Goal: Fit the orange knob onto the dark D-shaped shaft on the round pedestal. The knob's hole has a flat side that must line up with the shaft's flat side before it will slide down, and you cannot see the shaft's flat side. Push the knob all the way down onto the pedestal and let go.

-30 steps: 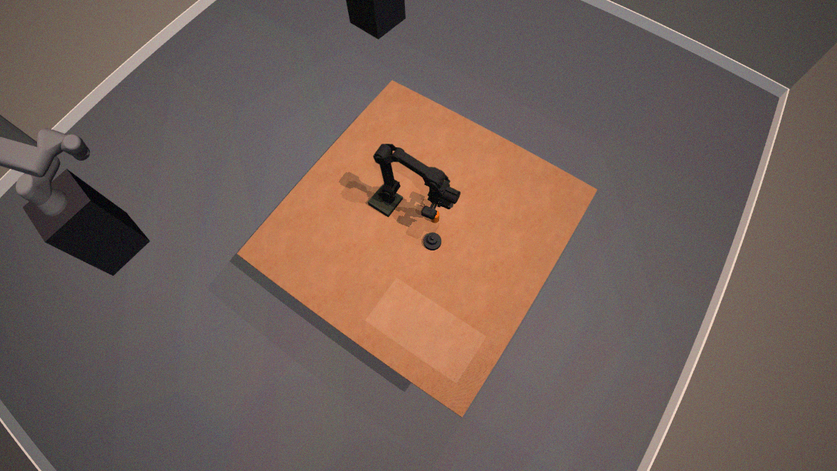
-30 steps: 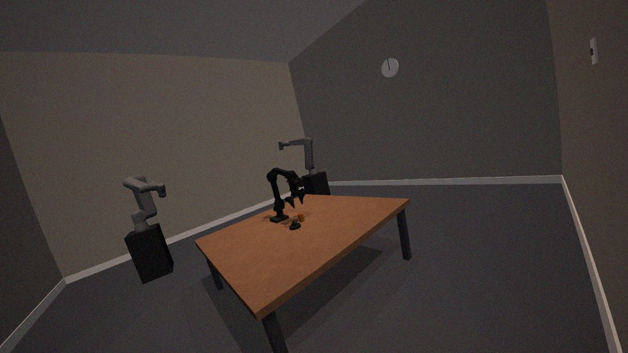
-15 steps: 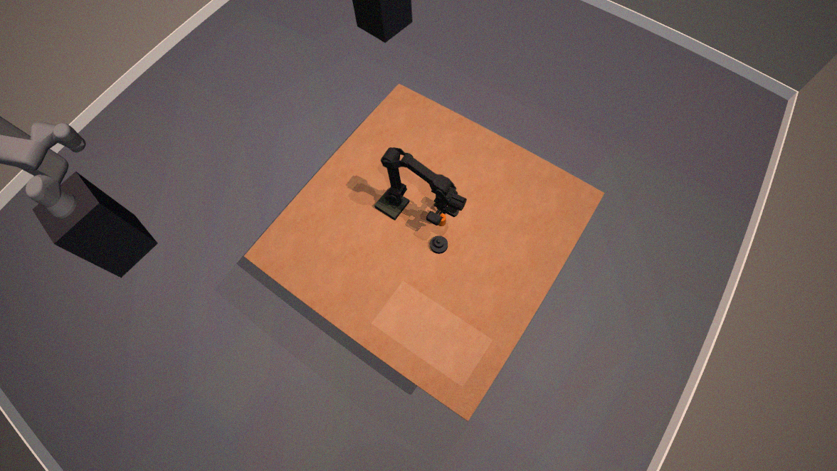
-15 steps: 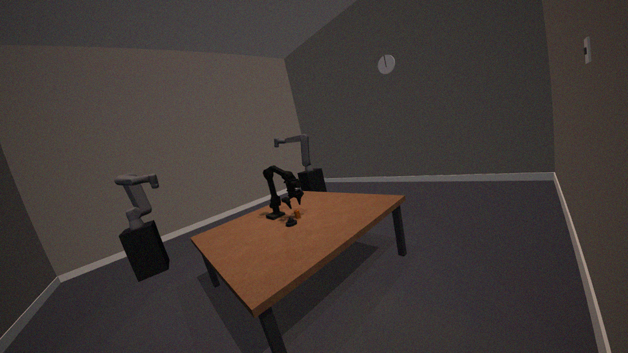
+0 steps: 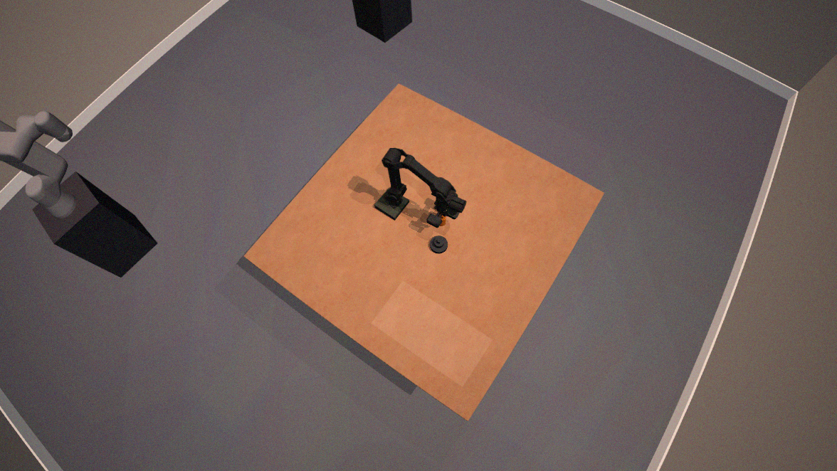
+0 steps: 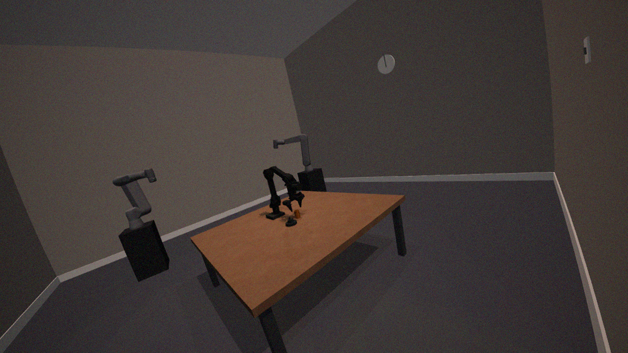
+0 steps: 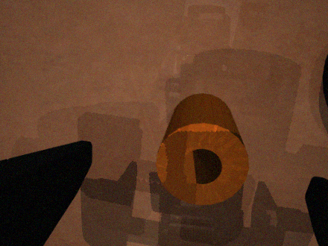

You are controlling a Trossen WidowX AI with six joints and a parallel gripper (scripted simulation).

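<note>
The orange knob (image 5: 443, 220) (image 6: 297, 214) (image 7: 231, 171) stands upright on the table. In the wrist view its D-shaped hole faces up, with the flat side to the left. My gripper (image 5: 443, 216) (image 6: 295, 207) (image 7: 199, 170) is open and empty above the knob; in the wrist view its two dark fingertips lie left and right of it, with a gap on each side. The round dark pedestal (image 5: 432, 248) (image 6: 290, 223) (image 7: 326, 83) stands close by, cut off at the right edge of the wrist view. Its short shaft (image 5: 438, 241) points up; its flat side cannot be made out.
The wooden table (image 5: 515, 233) (image 6: 336, 221) carries my arm's base (image 5: 391, 205) (image 6: 275, 215), near the knob. A pale rectangle (image 5: 433, 333) lies on the table in the top view. Two grey arms on dark stands (image 6: 143, 249) (image 6: 312, 179) stand off the table.
</note>
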